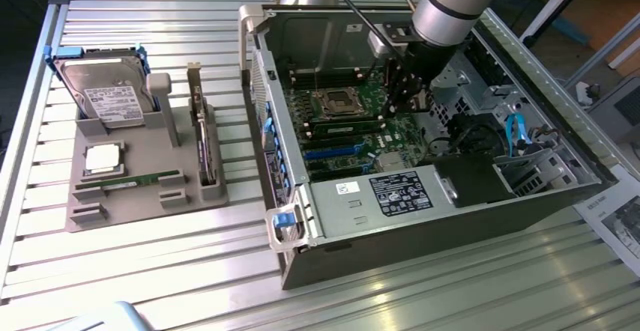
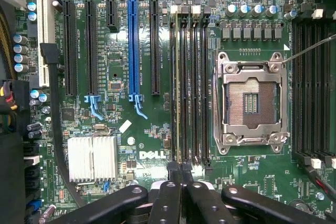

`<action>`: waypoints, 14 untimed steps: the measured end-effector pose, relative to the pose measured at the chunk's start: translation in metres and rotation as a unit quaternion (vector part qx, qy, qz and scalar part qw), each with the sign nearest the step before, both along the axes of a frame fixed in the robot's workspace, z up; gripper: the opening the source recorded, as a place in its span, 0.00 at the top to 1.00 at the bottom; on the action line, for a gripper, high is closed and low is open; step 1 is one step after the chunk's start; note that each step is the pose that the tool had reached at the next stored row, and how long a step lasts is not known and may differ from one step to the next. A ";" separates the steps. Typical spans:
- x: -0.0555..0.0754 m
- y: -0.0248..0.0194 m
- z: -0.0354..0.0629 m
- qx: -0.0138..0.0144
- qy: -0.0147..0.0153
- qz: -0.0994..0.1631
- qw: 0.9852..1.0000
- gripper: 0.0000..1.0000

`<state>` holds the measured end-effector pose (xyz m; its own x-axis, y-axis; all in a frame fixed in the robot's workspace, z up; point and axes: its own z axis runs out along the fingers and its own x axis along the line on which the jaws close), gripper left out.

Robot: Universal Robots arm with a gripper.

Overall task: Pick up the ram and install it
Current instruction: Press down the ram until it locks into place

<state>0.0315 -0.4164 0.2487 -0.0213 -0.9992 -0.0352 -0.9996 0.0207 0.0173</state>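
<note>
Your claw (image 2: 180,174), pressed together, sits inside the case (image 1: 420,219) over the motherboard's (image 2: 121,51) memory slots; the ram (image 2: 174,93) stands in a slot beside the socket (image 2: 251,103).

end effector (image 2: 178,169) fingertips hide the memory slot's (image 2: 177,87) near end.

Gripper (image 2: 179,174) down inside open computer case (image 1: 300,230), hemmed by case walls; heatsink (image 2: 92,157), socket frame (image 2: 252,100) flank memory slots (image 2: 189,85); cables (image 1: 515,136) crowd case's drive-bay end; bench (image 1: 420,293) front edge free
</note>
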 end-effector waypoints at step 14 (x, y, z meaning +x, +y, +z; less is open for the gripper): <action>-0.028 0.0000 -0.0002 0.000 0.000 0.000 1.000 0.90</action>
<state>0.0030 -0.4163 0.2485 -0.0213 -0.9992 -0.0350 -0.9996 0.0207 0.0173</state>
